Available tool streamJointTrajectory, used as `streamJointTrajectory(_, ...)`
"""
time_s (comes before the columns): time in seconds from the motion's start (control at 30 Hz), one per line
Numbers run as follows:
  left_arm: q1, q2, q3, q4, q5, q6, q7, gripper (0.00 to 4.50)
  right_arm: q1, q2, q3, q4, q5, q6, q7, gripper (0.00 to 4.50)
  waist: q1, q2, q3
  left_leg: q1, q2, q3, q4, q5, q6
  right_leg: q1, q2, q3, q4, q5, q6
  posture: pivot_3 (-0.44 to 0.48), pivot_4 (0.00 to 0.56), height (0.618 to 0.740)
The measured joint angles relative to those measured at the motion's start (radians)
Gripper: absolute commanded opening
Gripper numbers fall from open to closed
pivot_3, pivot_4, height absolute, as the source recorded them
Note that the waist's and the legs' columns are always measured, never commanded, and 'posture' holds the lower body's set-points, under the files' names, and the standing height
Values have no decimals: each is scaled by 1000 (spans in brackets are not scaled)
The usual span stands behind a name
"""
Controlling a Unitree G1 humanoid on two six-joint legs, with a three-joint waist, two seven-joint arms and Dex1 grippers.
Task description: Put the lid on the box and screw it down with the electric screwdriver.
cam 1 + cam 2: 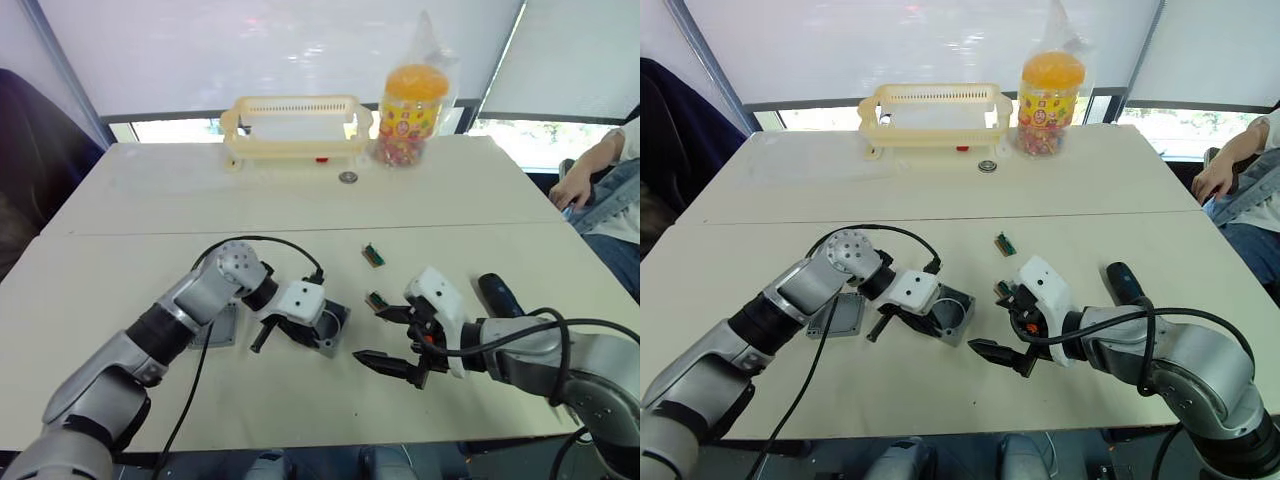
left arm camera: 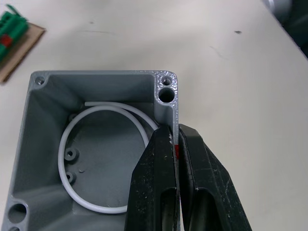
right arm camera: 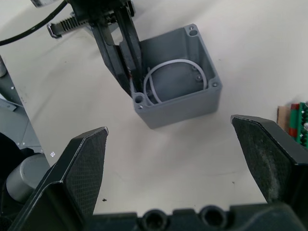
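From the head views, you are seeing the grey box (image 1: 952, 316) lying open on the table, the flat lid (image 1: 840, 317) just beside it. In the left wrist view, your left gripper (image 2: 176, 144) is pinching the box's wall near a red mark, a white ring (image 2: 103, 159) inside. In the right wrist view, your right gripper (image 3: 168, 139) is gaping wide near the box. No writing is legible.

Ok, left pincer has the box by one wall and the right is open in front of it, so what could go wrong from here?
1. The left pincer pinches only one thin wall of the box, near a corner, so the box may twist or tip if moved.
2. The lid lies under the left arm, awkward to reach without releasing the box.
3. The screwdriver sits beside the right arm, which could knock it away; the open right pincer holds nothing.
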Motion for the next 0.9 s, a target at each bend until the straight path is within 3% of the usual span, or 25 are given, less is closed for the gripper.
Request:
streamJointTrajectory(0.43,-69,-55,-8,167,24,-139,-83,42,33,17,1,-11,-7,0,-34,4500,-1,0,0,0,0,0,0,0,0,0,0,0,1,0,0,0,150,740)
streamJointTrajectory(0.57,-67,-56,-13,175,30,-152,-83,1351,38,19,1,-18,-8,-1,-36,4500,-2,0,0,0,0,0,0,0,0,0,0,0,1,0,0,0,150,740)
streamJointTrajectory(0.7,-66,-56,-12,177,41,-154,-83,3390,40,19,1,-18,-14,-1,-35,4500,-3,0,0,0,0,0,0,0,0,0,0,0,1,0,0,0,150,740)
streamJointTrajectory(0.9,-97,18,2,92,-15,-57,-83,3390,36,22,-8,-16,5,-2,-20,4500,-5,-1,0,0,1,-1,0,0,0,-1,0,0,2,0,0,0,150,740)
